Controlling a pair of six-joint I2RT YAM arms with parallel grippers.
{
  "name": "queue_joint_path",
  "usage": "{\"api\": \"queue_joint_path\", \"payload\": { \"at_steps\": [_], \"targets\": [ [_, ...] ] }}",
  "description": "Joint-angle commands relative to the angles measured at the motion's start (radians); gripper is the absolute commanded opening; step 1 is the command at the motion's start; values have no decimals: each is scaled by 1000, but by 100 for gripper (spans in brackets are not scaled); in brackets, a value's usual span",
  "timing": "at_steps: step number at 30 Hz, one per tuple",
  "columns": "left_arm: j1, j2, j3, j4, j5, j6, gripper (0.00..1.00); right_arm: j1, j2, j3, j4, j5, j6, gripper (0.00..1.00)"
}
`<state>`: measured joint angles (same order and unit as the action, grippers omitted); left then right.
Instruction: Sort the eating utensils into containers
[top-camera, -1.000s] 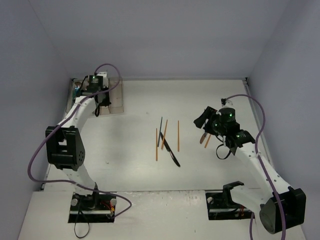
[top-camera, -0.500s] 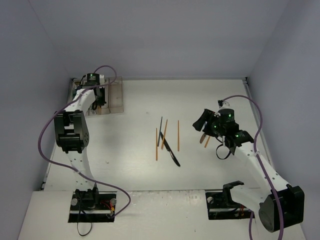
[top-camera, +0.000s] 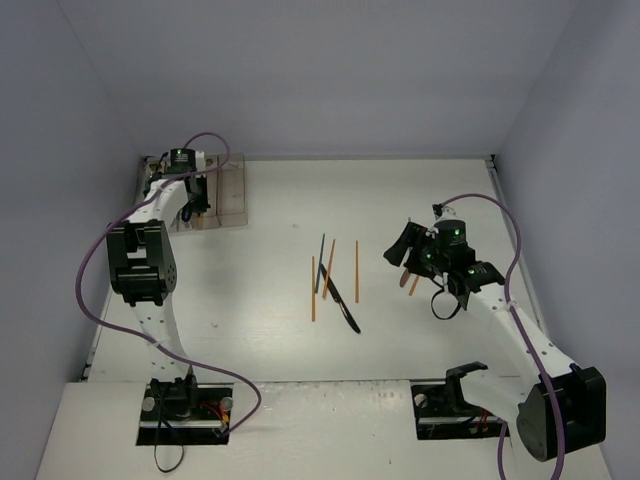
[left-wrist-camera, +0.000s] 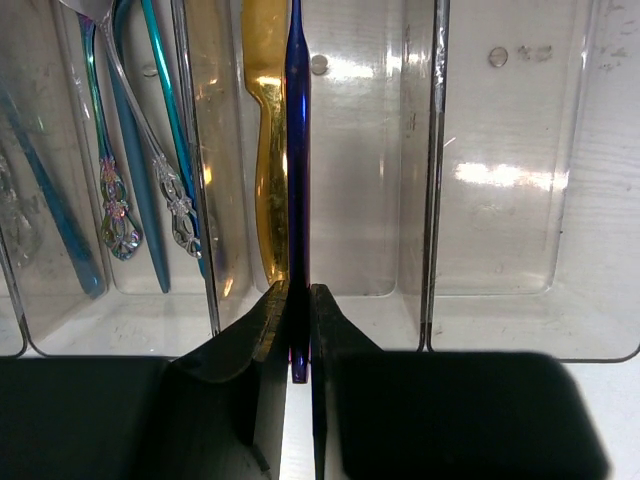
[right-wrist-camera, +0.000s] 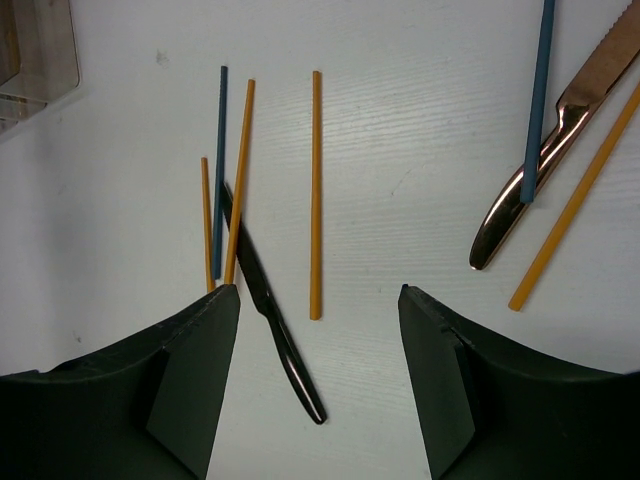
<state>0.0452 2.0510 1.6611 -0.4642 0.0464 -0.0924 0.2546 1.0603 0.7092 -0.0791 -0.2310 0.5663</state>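
Observation:
My left gripper (left-wrist-camera: 298, 292) is shut on the end of a dark blue utensil (left-wrist-camera: 297, 150) that reaches into the second bin of the clear containers (left-wrist-camera: 430, 200), beside a gold utensil (left-wrist-camera: 265, 150). The bin to the left holds teal, blue and silver utensils (left-wrist-camera: 150, 170). In the top view the left gripper (top-camera: 192, 208) is at the containers (top-camera: 232, 195) at the back left. My right gripper (right-wrist-camera: 320, 295) is open and empty, above a black knife (right-wrist-camera: 270, 310) and orange sticks (right-wrist-camera: 316, 190). A copper knife (right-wrist-camera: 545, 170) lies to the right under a blue stick (right-wrist-camera: 538, 100).
In the top view, orange sticks (top-camera: 357, 270), a blue stick (top-camera: 320, 262) and the black knife (top-camera: 342, 305) lie mid-table, left of the right gripper (top-camera: 400, 246). One bin on the right (left-wrist-camera: 520, 170) shows no utensils. A table wall runs along the back.
The left arm's elbow has swung up and back, with its gripper still at the containers. The right gripper has come down slightly.

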Motion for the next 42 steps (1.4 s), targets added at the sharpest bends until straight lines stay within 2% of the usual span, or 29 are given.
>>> {"api": "queue_joint_path", "payload": {
  "at_steps": [1,8,12,17,21,24,27,31,35,42],
  "targets": [
    [1,-15,28,77,13,-22,2,-6,-13,-7,38,-23,-5,62],
    [1,-23,10,88,-4,-33,15,-6,-6,-22,38,-6,-21,62],
    [-1,-29,9,85,-9,-38,16,-6,-5,-24,36,6,-36,63],
    [-1,-47,11,85,-8,-47,22,-5,8,-24,36,11,-61,63],
    [-3,-107,12,85,1,-65,32,4,31,-18,34,12,-91,63],
    [-19,-185,1,78,11,-102,44,37,65,0,28,16,-137,62],
    [-49,-302,-37,69,0,-165,61,137,116,33,18,71,-171,61],
    [-161,-461,-148,63,-54,-191,69,286,221,94,-3,164,-209,61],
    [-241,-587,-268,62,-96,-193,75,422,330,151,-28,227,-227,61],
    [-275,-798,-468,58,-88,-206,77,560,506,245,-81,332,-239,60]
  ]
}}
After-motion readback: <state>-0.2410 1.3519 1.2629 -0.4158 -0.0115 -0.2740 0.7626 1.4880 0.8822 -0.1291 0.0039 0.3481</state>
